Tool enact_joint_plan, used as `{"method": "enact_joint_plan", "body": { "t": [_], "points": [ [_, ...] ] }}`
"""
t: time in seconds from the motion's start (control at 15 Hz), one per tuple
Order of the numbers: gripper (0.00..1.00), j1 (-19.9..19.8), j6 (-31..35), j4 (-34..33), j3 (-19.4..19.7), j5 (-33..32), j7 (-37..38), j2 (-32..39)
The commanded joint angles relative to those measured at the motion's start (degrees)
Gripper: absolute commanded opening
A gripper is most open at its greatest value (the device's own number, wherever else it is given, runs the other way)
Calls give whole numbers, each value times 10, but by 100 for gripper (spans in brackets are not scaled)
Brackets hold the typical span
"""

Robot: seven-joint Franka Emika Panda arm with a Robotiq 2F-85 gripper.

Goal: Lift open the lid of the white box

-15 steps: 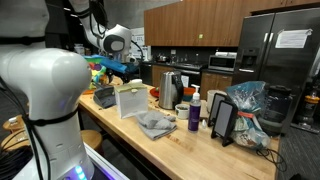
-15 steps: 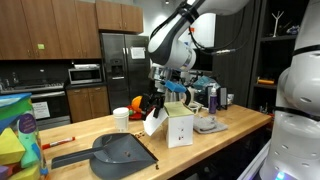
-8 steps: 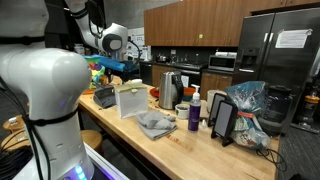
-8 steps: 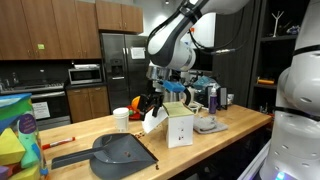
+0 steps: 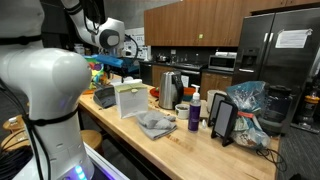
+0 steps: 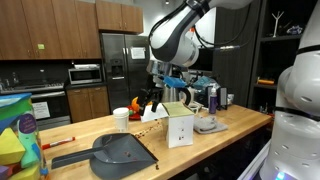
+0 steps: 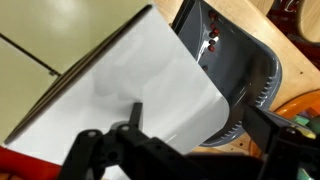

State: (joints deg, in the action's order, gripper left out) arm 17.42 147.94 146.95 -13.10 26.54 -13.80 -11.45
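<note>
The white box (image 5: 131,103) (image 6: 181,128) stands on the wooden counter. Its lid (image 6: 172,104) (image 5: 128,88) is held up near the box top on the side towards the dustpan. My gripper (image 6: 152,100) (image 5: 126,66) hangs at that raised edge. In the wrist view the lid (image 7: 130,80) is a broad white sheet tilted across the middle. My gripper (image 7: 200,118) is open, its dark fingers (image 7: 270,125) spread wide with the lid's rounded corner between them. Whether a finger touches the lid is hidden.
A dark grey dustpan (image 6: 120,150) (image 5: 104,97) (image 7: 245,70) lies beside the box. A grey cloth (image 5: 155,124), a purple bottle (image 5: 194,115), a steel kettle (image 5: 169,82) and a propped tablet (image 5: 224,120) stand along the counter. A white cup (image 6: 121,119) sits behind the dustpan.
The lid hung sloping down beside the box a second ago; it has swung up towards the box top. My gripper has risen with it.
</note>
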Motion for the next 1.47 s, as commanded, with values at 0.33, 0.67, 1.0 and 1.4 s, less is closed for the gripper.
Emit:
{"method": "enact_joint_plan", "body": {
  "t": [0.33,0.67,1.0,1.4],
  "points": [
    [100,6,15,31,5,-40,43,-63],
    [100,7,18,40,4,-57,62,-86],
    [100,7,24,48,6,-70,78,-107],
    [100,3,29,63,7,-92,104,-141]
  ]
}}
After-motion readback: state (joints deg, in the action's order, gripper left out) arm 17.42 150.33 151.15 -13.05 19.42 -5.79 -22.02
